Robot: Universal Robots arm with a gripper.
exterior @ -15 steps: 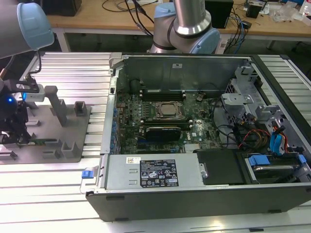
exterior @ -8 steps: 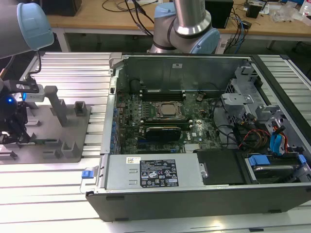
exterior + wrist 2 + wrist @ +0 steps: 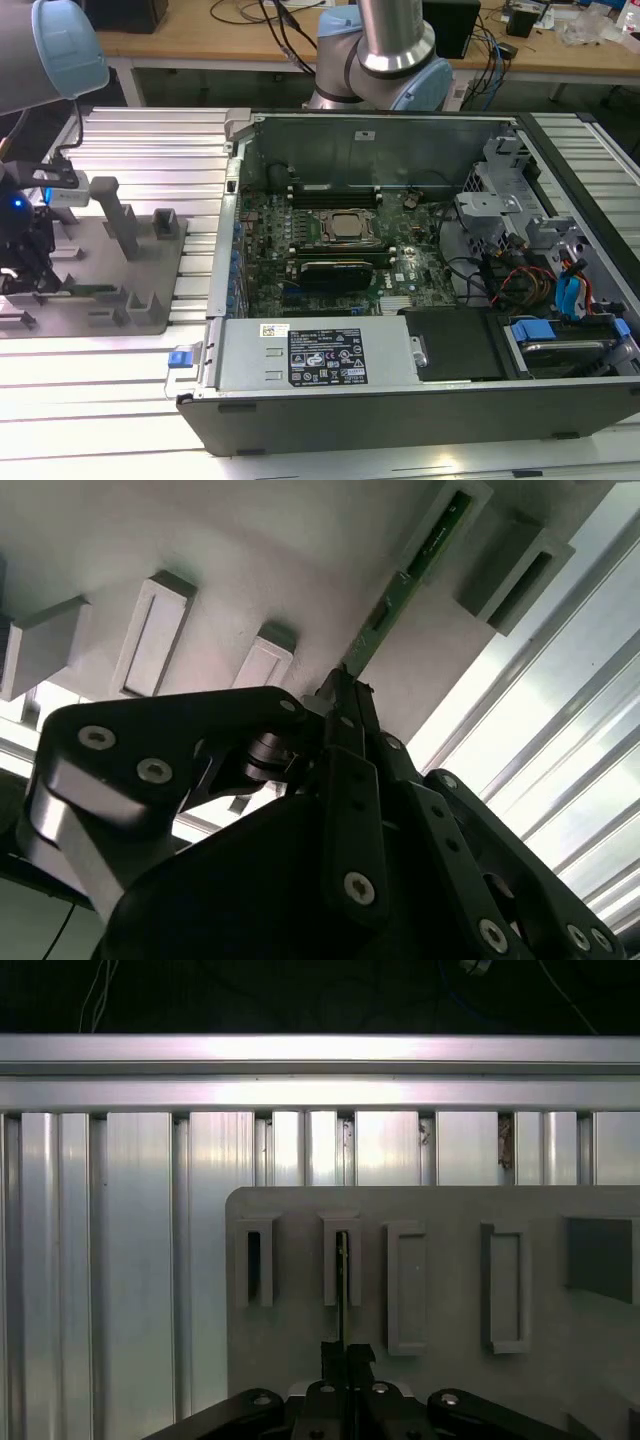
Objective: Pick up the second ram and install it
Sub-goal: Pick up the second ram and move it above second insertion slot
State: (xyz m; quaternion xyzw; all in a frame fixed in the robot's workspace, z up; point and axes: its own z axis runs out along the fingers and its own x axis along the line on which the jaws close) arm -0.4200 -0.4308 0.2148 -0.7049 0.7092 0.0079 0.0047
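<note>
- At the bench (image 3: 120, 400) edge on the exterior view's left, you see the gripper (image 3: 25, 262) hanging low over the grey fixture plate (image 3: 110, 305), which lies flat on the ribbed metal.
- On that plate the second ram (image 3: 90, 291) stands on its long edge as a thin green stick. The gripper is at the end toward the exterior view's left, and two grey posts stand upright behind the stick.
- In the second wrist view your fingers (image 3: 350, 735) are drawn together on the near end of the stick, so the hand is closed on the second ram (image 3: 420, 565). The far end of the stick sits in a raised slot holder on the plate.
- In the first wrist view the stick (image 3: 342, 1270) appears edge-on as a thin dark line. It runs from the fingertips into one of the rectangular holders, which stand in a row across the plate.
- Just beside the plate, toward the exterior view's right, the open computer case (image 3: 400, 400) lies on the bench. The arm (image 3: 395, 40) rises behind the case's back wall.
- Inside the case you can see the motherboard (image 3: 300, 215), with the processor (image 3: 345, 227) near its middle and a black expansion card (image 3: 335, 272) just in front of it.
- At the case's end toward the exterior view's right sits a drive cage (image 3: 560, 330) with blue tabs and loose cables.
</note>
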